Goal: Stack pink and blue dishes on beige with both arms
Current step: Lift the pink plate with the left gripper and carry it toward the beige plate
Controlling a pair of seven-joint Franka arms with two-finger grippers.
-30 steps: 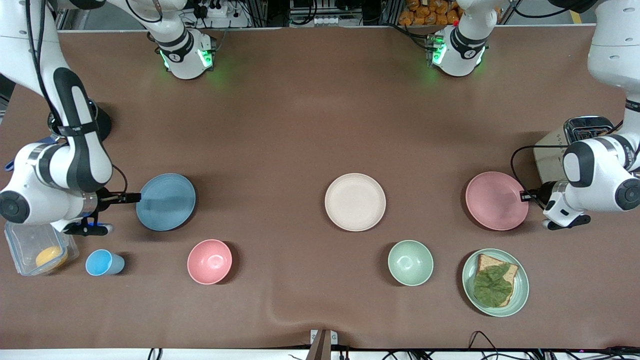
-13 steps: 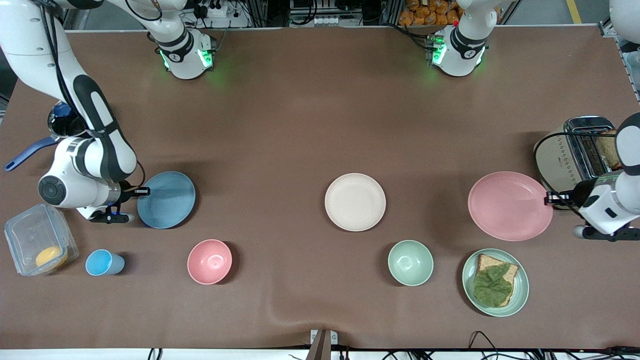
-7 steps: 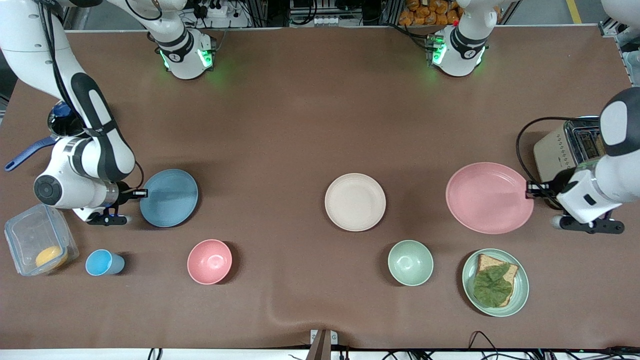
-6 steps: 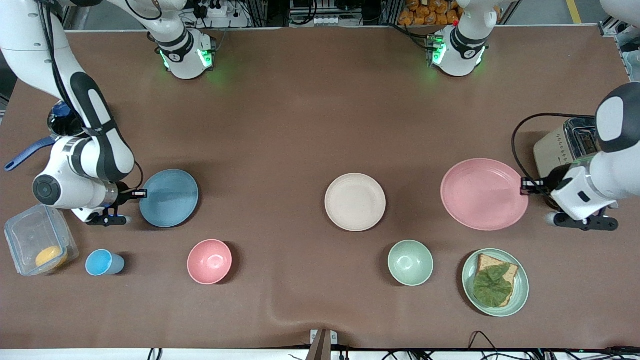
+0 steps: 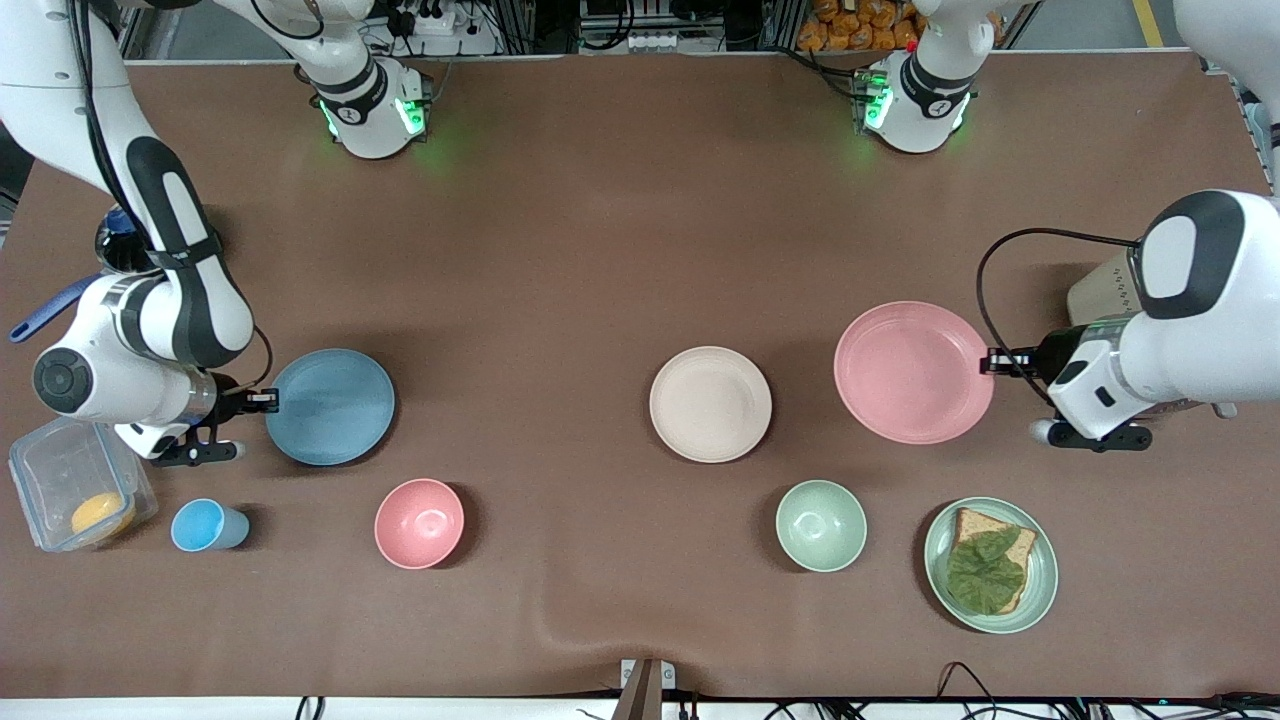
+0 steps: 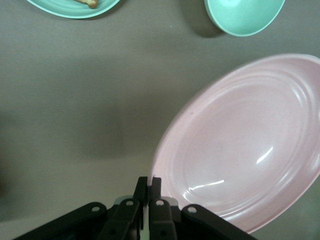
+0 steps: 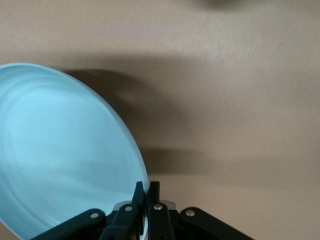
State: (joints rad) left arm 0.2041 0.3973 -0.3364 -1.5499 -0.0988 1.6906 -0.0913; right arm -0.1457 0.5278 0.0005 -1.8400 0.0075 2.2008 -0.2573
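My left gripper (image 5: 993,361) is shut on the rim of the pink plate (image 5: 913,372), holding it in the air over the table between the beige plate (image 5: 710,404) and the toaster. In the left wrist view the pink plate (image 6: 245,145) is pinched at its edge by the left gripper (image 6: 149,183). My right gripper (image 5: 268,401) is shut on the rim of the blue plate (image 5: 331,406) toward the right arm's end of the table. The right wrist view shows the blue plate (image 7: 60,150) clamped by the right gripper (image 7: 146,189). The beige plate lies bare at mid-table.
A pink bowl (image 5: 419,523) and a blue cup (image 5: 205,526) sit nearer the front camera than the blue plate. A green bowl (image 5: 821,525) and a green plate with bread and lettuce (image 5: 1038,598) sit nearer than the pink plate. A toaster (image 5: 1100,290) and a plastic box (image 5: 70,490) stand at the table's ends.
The left gripper has lifted the pink plate and carried it toward the beige plate. The right gripper has moved down and closed on the rim of the blue plate.
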